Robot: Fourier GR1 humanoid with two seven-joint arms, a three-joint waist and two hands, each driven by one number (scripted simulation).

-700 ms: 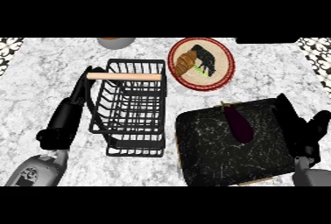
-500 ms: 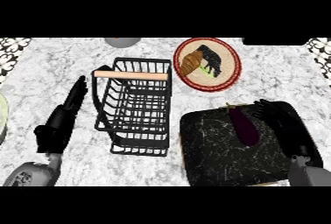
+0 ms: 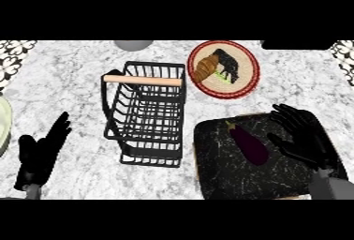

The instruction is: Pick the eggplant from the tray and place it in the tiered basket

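Note:
A dark purple eggplant [image 3: 249,145] lies on the black speckled tray [image 3: 228,178] at the lower right. My right hand [image 3: 304,136] hovers over the tray's right part, just right of the eggplant, fingers spread and open, not touching it. The black wire tiered basket [image 3: 149,112] with a wooden handle [image 3: 142,80] stands in the middle of the counter, left of the tray. My left hand [image 3: 41,152] rests open at the lower left, fingers pointing up, well clear of the basket.
A round red-rimmed plate [image 3: 252,77] holding a croissant and dark food sits behind the tray. A grey round object [image 3: 133,44] is at the top edge. A pale green rim [image 3: 3,123] shows at the far left.
My right hand moved in over the tray, beside the eggplant. The view shifted, so the basket, plate and tray appear slightly further right.

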